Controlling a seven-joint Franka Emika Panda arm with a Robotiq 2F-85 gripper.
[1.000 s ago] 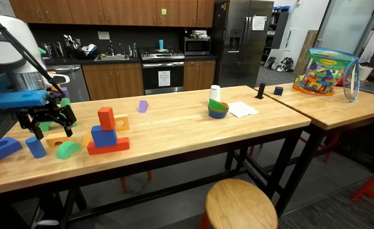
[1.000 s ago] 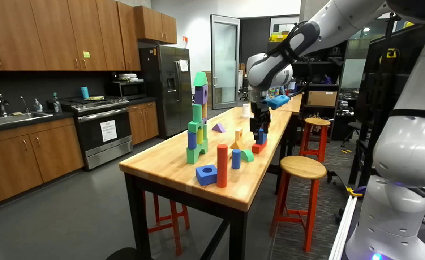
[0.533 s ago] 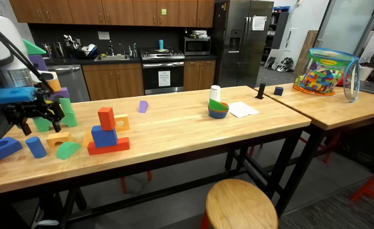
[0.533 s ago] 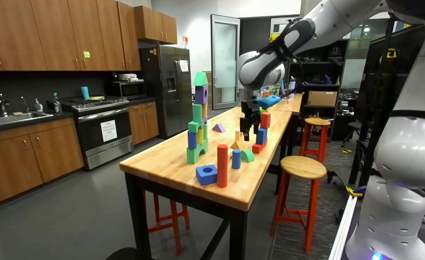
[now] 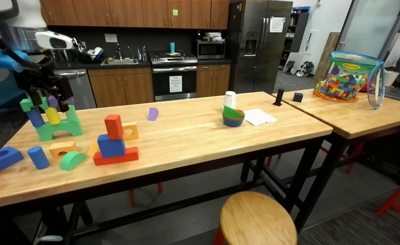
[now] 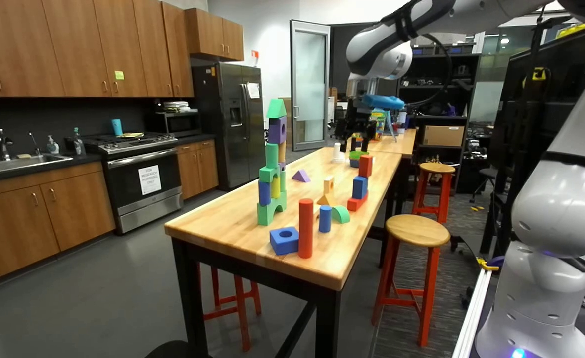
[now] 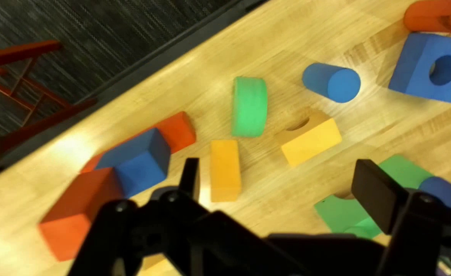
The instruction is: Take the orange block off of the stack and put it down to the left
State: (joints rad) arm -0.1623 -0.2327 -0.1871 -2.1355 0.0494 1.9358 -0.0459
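The orange block (image 5: pixel 114 127) stands upright on top of the stack. Under it is the blue cube (image 5: pixel 111 145), which rests on the flat red slab (image 5: pixel 128 155). The orange block also shows on top in an exterior view (image 6: pixel 365 166) and at the lower left in the wrist view (image 7: pixel 66 234), partly behind a gripper finger. My gripper (image 5: pixel 50 103) is open and empty. It is above the table, higher than the stack and to its left in an exterior view (image 6: pixel 354 145). In the wrist view, the gripper (image 7: pixel 279 163) has its fingers wide apart, with the stack beyond its left finger.
A tall multicoloured tower (image 6: pixel 271 174) stands near the stack, partly hidden behind the gripper in an exterior view (image 5: pixel 59 128). A yellow block (image 7: pixel 225 168), a yellow arch (image 7: pixel 311 142), a green half-round (image 7: pixel 249 107) and a blue cylinder (image 7: pixel 342 84) lie beside the stack.
My gripper has moved away from in front of the orange block, first sideways, then up. It stays open. The stack and other blocks have not moved.
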